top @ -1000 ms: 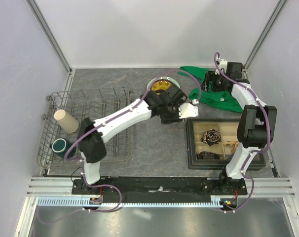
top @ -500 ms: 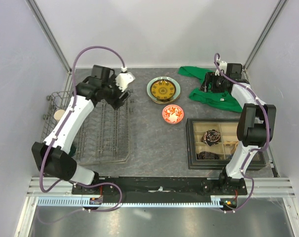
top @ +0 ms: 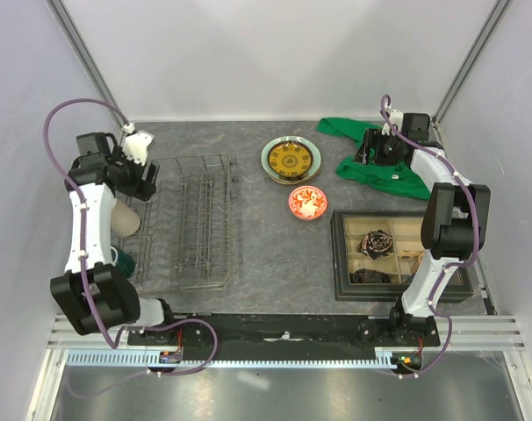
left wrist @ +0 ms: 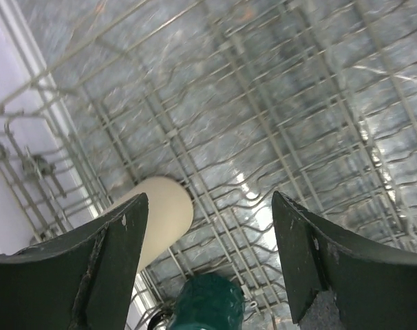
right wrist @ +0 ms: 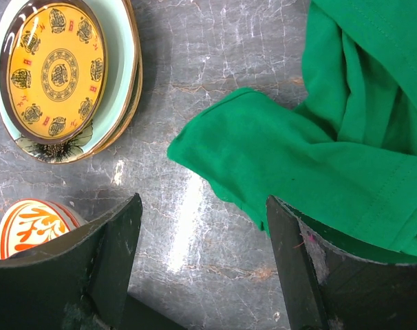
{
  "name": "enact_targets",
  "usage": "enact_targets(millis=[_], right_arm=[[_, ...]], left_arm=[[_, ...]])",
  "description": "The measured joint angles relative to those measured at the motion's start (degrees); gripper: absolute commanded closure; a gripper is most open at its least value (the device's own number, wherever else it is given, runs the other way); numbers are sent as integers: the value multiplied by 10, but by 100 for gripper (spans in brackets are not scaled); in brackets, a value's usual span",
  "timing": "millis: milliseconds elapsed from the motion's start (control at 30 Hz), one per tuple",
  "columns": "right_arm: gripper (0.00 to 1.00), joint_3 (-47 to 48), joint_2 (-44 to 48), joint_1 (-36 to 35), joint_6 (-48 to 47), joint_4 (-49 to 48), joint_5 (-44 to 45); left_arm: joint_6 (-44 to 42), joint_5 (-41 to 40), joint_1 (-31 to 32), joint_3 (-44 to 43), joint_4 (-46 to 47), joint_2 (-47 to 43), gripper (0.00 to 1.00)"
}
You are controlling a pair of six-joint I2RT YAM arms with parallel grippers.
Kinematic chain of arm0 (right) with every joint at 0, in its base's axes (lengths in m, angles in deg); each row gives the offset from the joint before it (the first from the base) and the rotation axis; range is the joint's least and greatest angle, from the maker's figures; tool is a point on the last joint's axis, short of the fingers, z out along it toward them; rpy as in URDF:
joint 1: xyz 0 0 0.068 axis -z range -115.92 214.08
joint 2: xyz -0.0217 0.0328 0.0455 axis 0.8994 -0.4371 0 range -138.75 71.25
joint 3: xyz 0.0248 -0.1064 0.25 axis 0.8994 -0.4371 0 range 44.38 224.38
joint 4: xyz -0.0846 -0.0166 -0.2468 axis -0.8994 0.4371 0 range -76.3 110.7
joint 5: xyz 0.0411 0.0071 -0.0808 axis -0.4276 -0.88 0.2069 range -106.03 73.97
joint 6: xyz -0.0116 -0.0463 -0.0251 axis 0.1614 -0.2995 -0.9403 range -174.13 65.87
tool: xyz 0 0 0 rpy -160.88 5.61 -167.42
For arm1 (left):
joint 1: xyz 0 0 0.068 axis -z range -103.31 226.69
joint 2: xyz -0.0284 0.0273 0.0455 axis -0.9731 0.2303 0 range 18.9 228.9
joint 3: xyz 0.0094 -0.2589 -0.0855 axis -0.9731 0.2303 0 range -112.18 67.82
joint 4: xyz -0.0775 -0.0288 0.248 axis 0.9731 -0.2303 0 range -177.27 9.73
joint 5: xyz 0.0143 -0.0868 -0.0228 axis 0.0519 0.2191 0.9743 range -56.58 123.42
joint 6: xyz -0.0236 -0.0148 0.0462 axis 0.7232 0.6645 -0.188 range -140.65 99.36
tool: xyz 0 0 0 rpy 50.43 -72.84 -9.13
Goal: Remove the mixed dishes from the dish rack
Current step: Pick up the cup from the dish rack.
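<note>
The grey wire dish rack [top: 191, 228] stands at the left. In it lie the plain beige cup [top: 125, 217] and the dark green mug [top: 115, 257], which is partly hidden by my left arm. My left gripper [top: 136, 182] hangs open and empty above the rack's left part. In the left wrist view the cup [left wrist: 157, 213] and the mug [left wrist: 208, 306] lie below its open jaws [left wrist: 208, 203]. The yellow-gold plate [top: 291, 160] sits on the pale green plate [right wrist: 119, 89]. The red-and-white bowl [top: 307, 202] stands on the table. My right gripper [top: 370, 151] is open and empty over the table [right wrist: 201, 206].
A crumpled green cloth [top: 380, 167] lies at the back right, just beside my right gripper. A black compartmented tray [top: 398, 230] with small items stands at the right front. White walls close in the left, back and right sides.
My left arm has swung from the middle of the table, by the plates, to the left over the rack. The bowl now stands uncovered. The right arm has not moved.
</note>
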Motion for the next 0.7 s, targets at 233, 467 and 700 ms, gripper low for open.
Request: enact_targets(millis=[233,467,700], right_arm=[[20,0,-8,0,3,0,-2],[20,0,-17,0,4,0,-3],[20,0,-18,0,4,0,-5]], left_arm=[[-21,43,-110,15,14,7,20],[-40,66,-170,14,22,54,17],[-54,78,-204,11,28,98,16]])
